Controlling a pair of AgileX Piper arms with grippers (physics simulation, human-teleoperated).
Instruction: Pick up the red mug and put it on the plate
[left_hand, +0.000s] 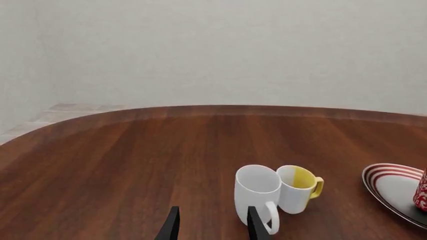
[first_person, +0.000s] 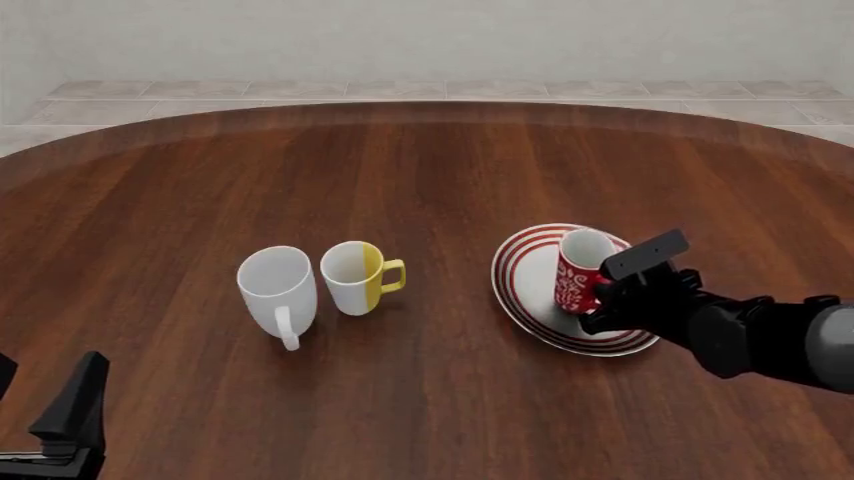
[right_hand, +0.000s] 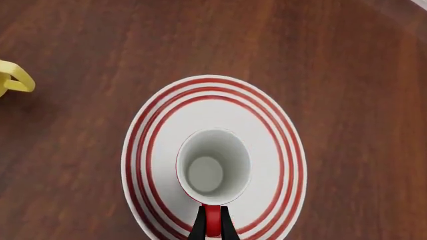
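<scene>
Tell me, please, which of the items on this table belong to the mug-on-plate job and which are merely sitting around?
Part of the job:
red mug, upright on the plate
plate
right gripper, closed on the mug's handle

Just lying about:
white mug
yellow-and-white mug

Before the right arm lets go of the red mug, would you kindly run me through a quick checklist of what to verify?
1. Red mug over the plate, inside the red rings: ok.
2. Mug upright, mouth facing up: ok.
3. Mug base resting on the plate: cannot tell; no view shows the contact.
4. Right end effector closed on the mug's handle: ok, fingers sit on either side of the red loop.
5. White mug and yellow-and-white mug away from the plate: ok.
6. Left end effector open, away from the plate: ok.
</scene>
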